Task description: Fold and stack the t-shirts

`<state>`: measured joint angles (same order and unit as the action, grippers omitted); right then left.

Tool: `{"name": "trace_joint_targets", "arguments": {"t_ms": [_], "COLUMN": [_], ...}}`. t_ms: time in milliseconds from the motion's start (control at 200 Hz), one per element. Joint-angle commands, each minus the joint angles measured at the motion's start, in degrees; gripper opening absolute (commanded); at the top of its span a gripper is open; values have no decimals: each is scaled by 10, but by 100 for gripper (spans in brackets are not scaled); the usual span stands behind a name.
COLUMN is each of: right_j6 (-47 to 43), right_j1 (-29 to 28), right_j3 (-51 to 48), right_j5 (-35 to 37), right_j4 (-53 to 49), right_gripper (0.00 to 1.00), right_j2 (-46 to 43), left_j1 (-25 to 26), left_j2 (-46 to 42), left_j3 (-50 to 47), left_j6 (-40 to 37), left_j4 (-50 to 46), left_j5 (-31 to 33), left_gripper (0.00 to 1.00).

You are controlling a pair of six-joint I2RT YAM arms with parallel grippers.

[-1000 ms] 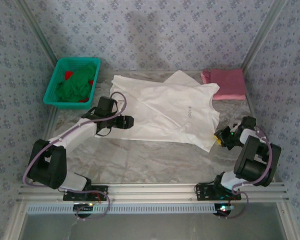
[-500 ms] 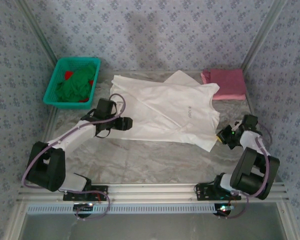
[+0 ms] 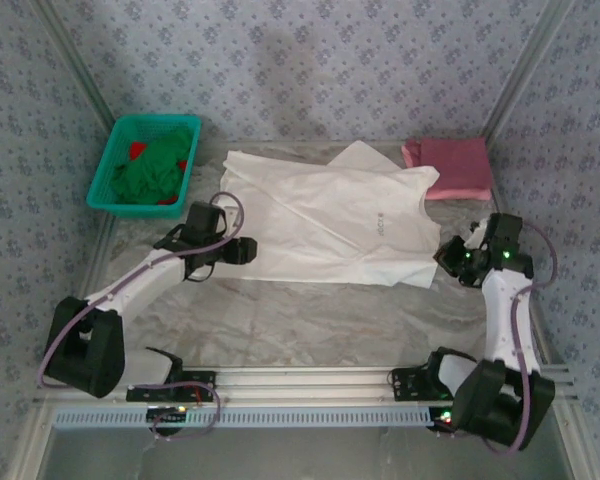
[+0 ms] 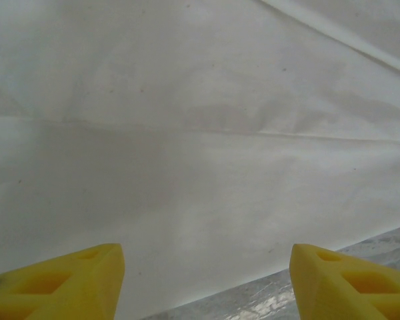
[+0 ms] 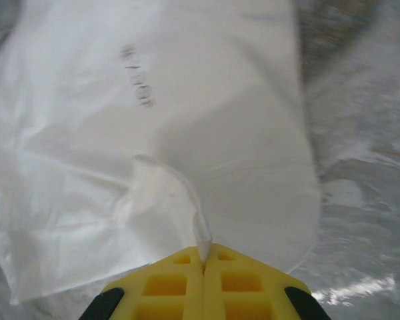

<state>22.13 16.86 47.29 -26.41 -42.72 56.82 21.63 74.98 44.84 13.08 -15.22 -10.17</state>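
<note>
Right end effector (image 5: 203,252) clamped shut on a raised ridge of the cream-white t-shirt (image 3: 330,215), at its near-right edge. Left end effector (image 4: 207,267) spread open over the near-left edge of the same shirt, gripping nothing. Shirt spread flat mid-bench, small grey chest mark facing up.

Step in hand, by the look of it: taking hold for the first fold. Needed next: a left-side grip on that edge, then a lift with both together, carrying cloth across without dragging the rest.

Count: two t-shirts, the cream-white one plus a dusty pink t-shirt (image 3: 450,167) already folded at the far right; one teal basket (image 3: 102,190) at far left holding green cloth (image 3: 150,172); one bench (image 3: 310,320).
</note>
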Motion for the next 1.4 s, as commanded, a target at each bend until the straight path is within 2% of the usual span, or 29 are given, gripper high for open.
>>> {"name": "trace_joint_targets", "arguments": {"t_ms": [0,125,230,370,445,595,650,730,864,924,974,1089,1159,1199,1304,1394], "right_j6": [-48,-31,15,99,174,236,263,327,315,312,299,275,274,267,252,224], "right_j1": [-43,-116,-181,-229,-244,-260,-282,-324,-332,-328,-323,-308,-306,-304,-303,-300], "right_j3": [-6,-66,-113,-123,-110,-78,-60,-27,-4,-9,-21,-55,-73,-76,-52,-37], "right_j5": [-71,-115,-114,13,107,206,234,318,385,396,393,347,332,323,336,331], "right_j4": [10,75,107,-44,-153,-306,-317,-358,-384,-368,-342,-275,-255,-241,-206,-201], "right_gripper": [0,0,0,0,0,0,0,0,0,0,0,0,16,19,18,4], "right_j2": [-69,-167,-222,-226,-221,-234,-246,-246,-242,-241,-237,-219,-209,-208,-214,-209], "left_j1": [-13,-23,-25,-16,-15,-18,-21,-32,-66,-88,-116,-160,-168,-168,-168,-168], "left_j2": [-33,-65,-83,-96,-108,-99,-86,-57,-36,-40,-42,-23,-4,4,22,31], "left_j3": [-18,-48,-66,-64,-67,-61,-55,-42,-48,-62,-72,-68,-56,-55,-63,-83], "left_j6": [7,13,12,6,8,23,39,85,156,174,181,175,167,165,168,171], "left_j4": [-4,-10,-16,-33,-33,-37,-46,-83,-114,-106,-95,-92,-104,-104,-98,-63], "left_j5": [18,17,-9,-28,-21,-8,0,26,45,50,27,-1,-5,-11,-30,-57], "left_gripper": [66,66,66,67,67,68,67,67,68,68,68,72,73,73,74,71]}}
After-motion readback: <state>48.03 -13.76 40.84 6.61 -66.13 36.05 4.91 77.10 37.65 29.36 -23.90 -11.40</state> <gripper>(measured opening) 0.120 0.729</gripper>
